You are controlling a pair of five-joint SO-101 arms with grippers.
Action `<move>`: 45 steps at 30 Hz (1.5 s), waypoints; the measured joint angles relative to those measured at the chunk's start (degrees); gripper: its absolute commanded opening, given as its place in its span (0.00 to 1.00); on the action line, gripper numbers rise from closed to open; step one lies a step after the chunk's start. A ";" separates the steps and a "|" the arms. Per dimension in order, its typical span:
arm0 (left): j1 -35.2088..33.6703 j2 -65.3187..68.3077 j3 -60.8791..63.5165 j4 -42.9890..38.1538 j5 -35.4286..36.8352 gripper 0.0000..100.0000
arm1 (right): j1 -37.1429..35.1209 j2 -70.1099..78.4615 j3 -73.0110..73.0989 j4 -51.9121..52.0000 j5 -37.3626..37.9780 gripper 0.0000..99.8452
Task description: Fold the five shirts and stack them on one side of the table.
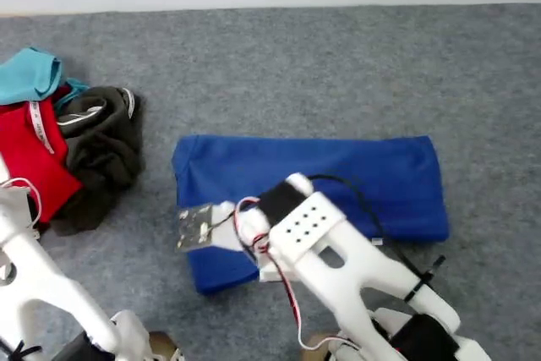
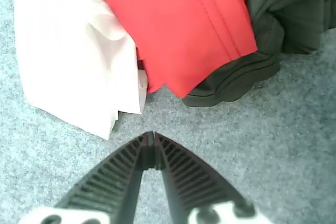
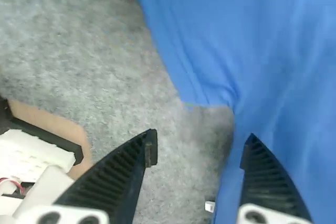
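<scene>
Five shirts lie on a grey, felt-like table surface [image 1: 296,65]. In the high view, a royal-blue cotton shirt [image 1: 338,183] is spread flat as a wide rectangle from the centre towards the right of the frame. Its lower middle part is covered by the white right arm [image 1: 338,268], which enters from the bottom edge. A loose pile sits at the left edge. It holds a crumpled teal shirt [image 1: 32,73] at the upper left, a bright red shirt [image 1: 30,158] below it, and a bunched dark olive shirt [image 1: 106,145] touching the red one on its right. The white left arm [image 1: 34,276] occupies the lower left corner. In the left wrist view, a pale cream shirt [image 2: 68,56] lies against the red shirt [image 2: 184,24], and the dark olive shirt [image 2: 273,30] borders the red one on the other side. The left gripper [image 2: 154,139] has its ribbed black fingers pressed together on nothing, over bare grey surface just short of the pile. In the right wrist view, the right gripper [image 3: 201,145] has its fingers spread apart at the hem of the blue shirt [image 3: 252,51]. One finger [image 3: 262,166] is over the blue cloth and the other is over the grey surface.
</scene>
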 measured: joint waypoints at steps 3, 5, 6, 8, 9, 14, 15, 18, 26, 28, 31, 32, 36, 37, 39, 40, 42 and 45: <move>0.00 0.00 0.00 0.00 0.00 0.01 | -2.64 1.67 0.00 -0.88 0.00 0.27; 0.00 0.00 0.00 0.00 0.00 0.01 | -3.96 3.08 0.00 -2.02 0.00 0.27; 0.00 0.00 0.00 0.00 -0.09 0.01 | -4.48 3.78 0.00 -2.73 0.00 0.27; 0.00 0.00 0.00 0.00 -0.09 0.01 | -5.45 5.27 0.00 -4.22 0.00 0.27; 0.00 0.00 0.00 0.00 -0.09 0.01 | -6.07 6.15 0.00 -4.92 0.00 0.27; 0.00 0.00 0.00 0.00 -0.09 0.01 | -7.65 10.64 0.00 -8.53 0.00 0.27; 0.00 0.00 0.00 0.00 -0.09 0.01 | -7.74 11.60 0.00 -8.97 0.00 0.27; 0.00 0.00 0.00 -0.70 -0.09 0.01 | -7.91 13.80 0.00 -9.41 0.62 0.27; 0.00 0.00 0.00 -1.85 0.09 0.01 | -7.91 18.64 0.00 -12.40 2.81 0.27; 0.00 0.00 0.00 -1.85 0.09 0.01 | -7.91 20.04 0.00 -13.80 2.81 0.27; 0.00 0.00 0.00 -1.85 0.09 0.01 | -7.91 21.80 0.00 -14.95 2.99 0.25; 0.00 0.00 0.00 -1.85 0.09 0.01 | -7.91 22.24 -0.09 -15.03 2.99 0.23; 0.00 0.00 0.00 -1.85 0.09 0.01 | -7.82 23.91 -1.67 -15.47 2.99 0.09; 0.00 0.00 0.00 -1.85 0.09 0.01 | -7.82 24.18 -2.29 -15.47 2.99 0.06; 0.00 0.00 0.00 -1.85 0.09 0.01 | -7.82 25.41 -3.52 -15.47 2.99 0.02; 0.00 0.00 0.00 -1.85 0.09 0.01 | -7.82 26.20 -4.04 -15.47 2.99 0.01; 0.00 0.00 0.00 -1.85 0.09 0.01 | -7.74 27.08 -4.40 -15.47 2.99 0.01; 0.00 0.00 0.00 -1.85 0.09 0.01 | -7.03 27.25 -4.22 -15.47 2.99 0.01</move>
